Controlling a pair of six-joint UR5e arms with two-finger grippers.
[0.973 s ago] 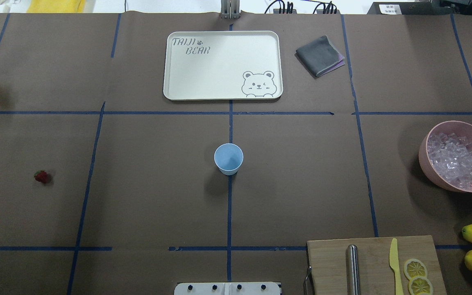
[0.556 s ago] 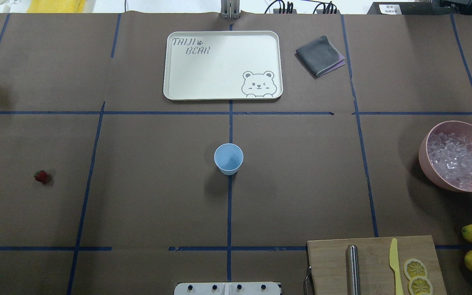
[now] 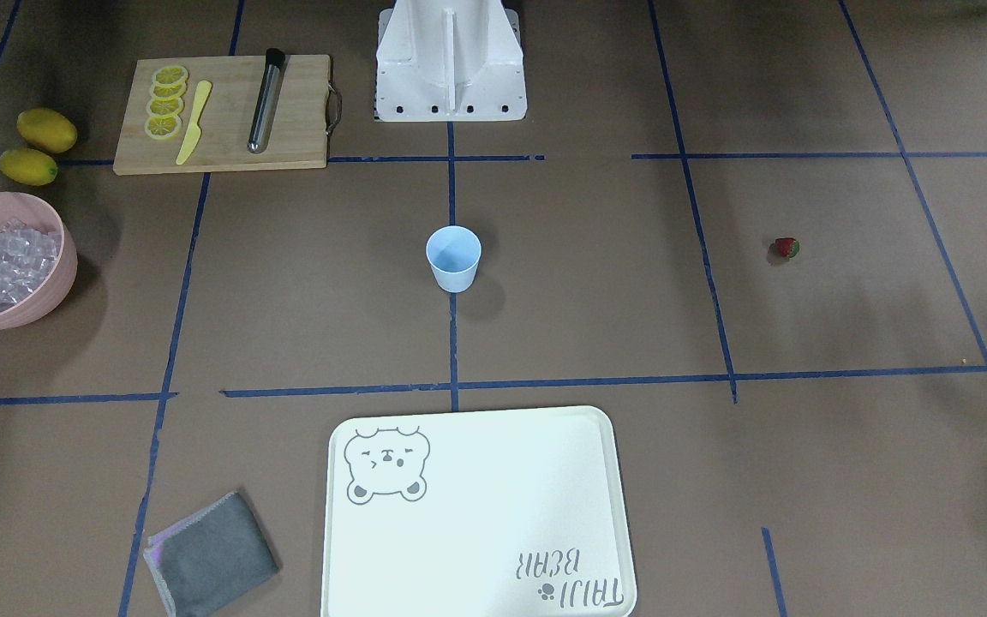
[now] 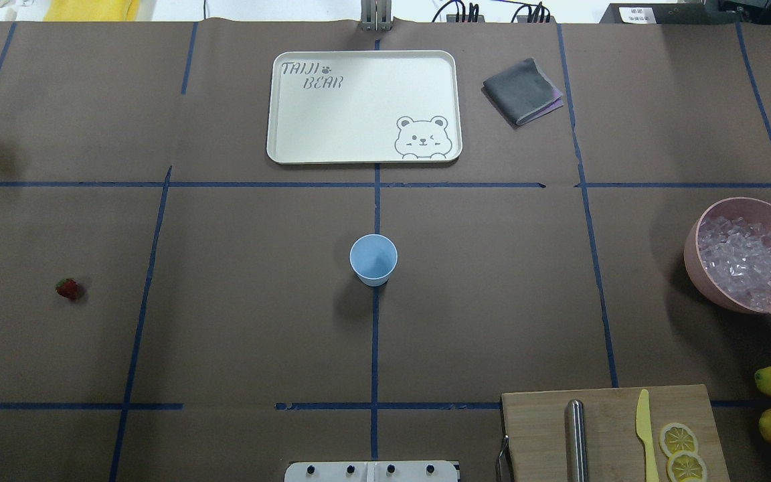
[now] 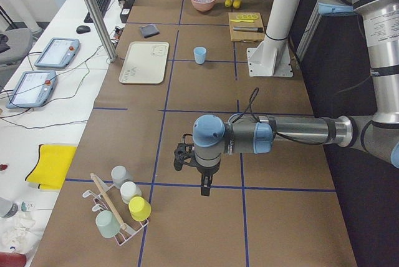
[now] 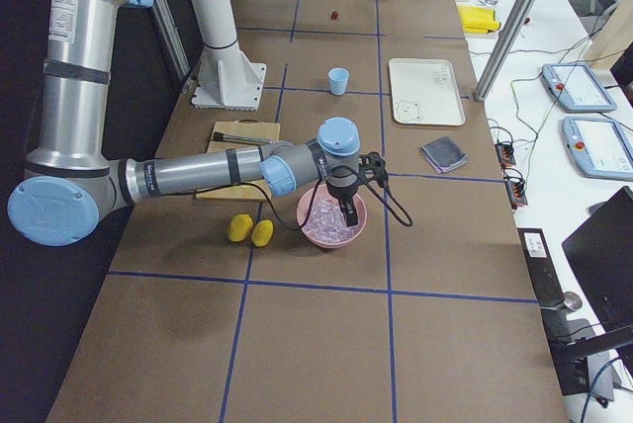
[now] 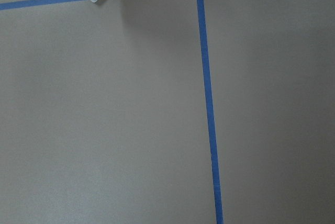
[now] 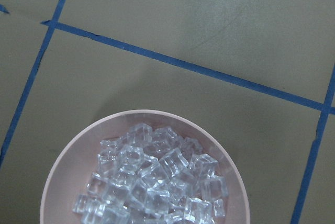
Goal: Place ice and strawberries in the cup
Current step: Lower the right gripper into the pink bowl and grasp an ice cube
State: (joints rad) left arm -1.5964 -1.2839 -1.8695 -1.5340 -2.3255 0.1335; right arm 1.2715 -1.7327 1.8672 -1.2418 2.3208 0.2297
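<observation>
Brown and crossed with blue tape, the tabletop (image 4: pixel 492 301) has the pale-blue cup (image 4: pixel 373 260) standing upright dead centre, and it looks empty. Over at the right edge the ice (image 8: pixel 157 182) is heaped in the pink bowl (image 8: pixel 68 171). The strawberry (image 4: pixel 68 288) lies alone, well off to the left. Those cubes look hard, glassy and slick, so I'd pinch one top cube across its flat faces. The berry is soft and wants a light squeeze across the body. Now the right arm (image 6: pixel 198 174) reaches out low, right claw (image 6: pixel 348 208) pointing down over the bowl. The left claw (image 5: pixel 204 186) hangs over bare tabletop. Open or closed? Can't tell for either.
</observation>
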